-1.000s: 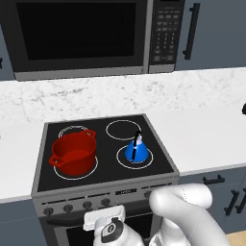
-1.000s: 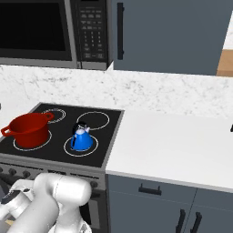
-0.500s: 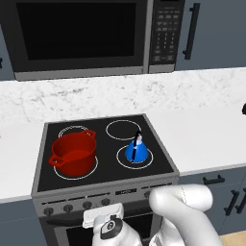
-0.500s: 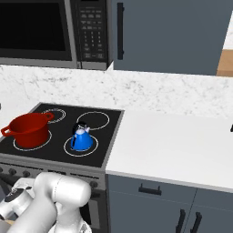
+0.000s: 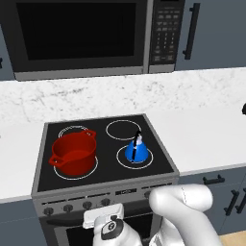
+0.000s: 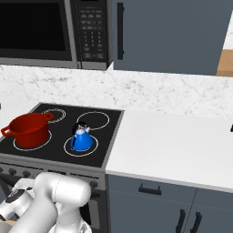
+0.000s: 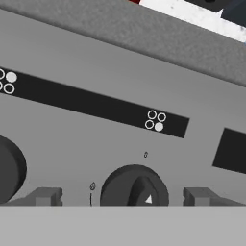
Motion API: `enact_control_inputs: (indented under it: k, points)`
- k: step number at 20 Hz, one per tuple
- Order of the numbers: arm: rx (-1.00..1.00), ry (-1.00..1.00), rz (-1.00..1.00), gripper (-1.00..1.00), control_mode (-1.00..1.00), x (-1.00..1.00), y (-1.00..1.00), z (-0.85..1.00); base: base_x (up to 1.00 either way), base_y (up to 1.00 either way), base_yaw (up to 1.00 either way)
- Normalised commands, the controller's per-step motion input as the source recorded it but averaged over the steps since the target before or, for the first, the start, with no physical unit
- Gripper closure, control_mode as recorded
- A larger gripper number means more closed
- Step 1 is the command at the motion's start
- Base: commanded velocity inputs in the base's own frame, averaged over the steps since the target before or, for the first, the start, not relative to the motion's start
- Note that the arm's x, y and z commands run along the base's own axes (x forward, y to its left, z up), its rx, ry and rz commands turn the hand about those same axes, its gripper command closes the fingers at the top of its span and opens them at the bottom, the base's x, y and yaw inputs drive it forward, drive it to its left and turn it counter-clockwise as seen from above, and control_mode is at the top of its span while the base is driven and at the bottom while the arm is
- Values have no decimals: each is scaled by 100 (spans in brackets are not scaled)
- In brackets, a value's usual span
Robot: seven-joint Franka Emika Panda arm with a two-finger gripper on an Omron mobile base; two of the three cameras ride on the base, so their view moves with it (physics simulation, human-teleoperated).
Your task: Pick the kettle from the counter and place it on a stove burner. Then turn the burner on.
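- One kettle [image 5: 136, 149] sits on one stove burner [image 5: 121, 160]; one red pot [image 5: 73, 154] beside it.
- The hand view adds the gripper [image 7: 123, 198], fingers spread apart, flanking one knob [image 7: 134, 188].

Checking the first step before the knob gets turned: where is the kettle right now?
The kettle stands inside the front-right stove burner ring on the cooktop, right of the red pot in the left base view.

One kettle [image 5: 136, 150], one red pot [image 5: 73, 153], four burner rings [image 5: 122, 129], one microwave [image 5: 81, 36].
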Motion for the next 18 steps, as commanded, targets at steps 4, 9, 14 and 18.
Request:
enact_control_inputs:
  k: [4,9,14,18]
  points:
    - [0,-1,0,-100,-100,0,-26,0,0,0,0]
    - [0,0,0,-100,-100,0,-1,0,0,0,0]
    - [0,0,0,100,-100,0,0,0,0,0,0]
    - [0,0,0,100,-100,0,0,0,0,0,0]
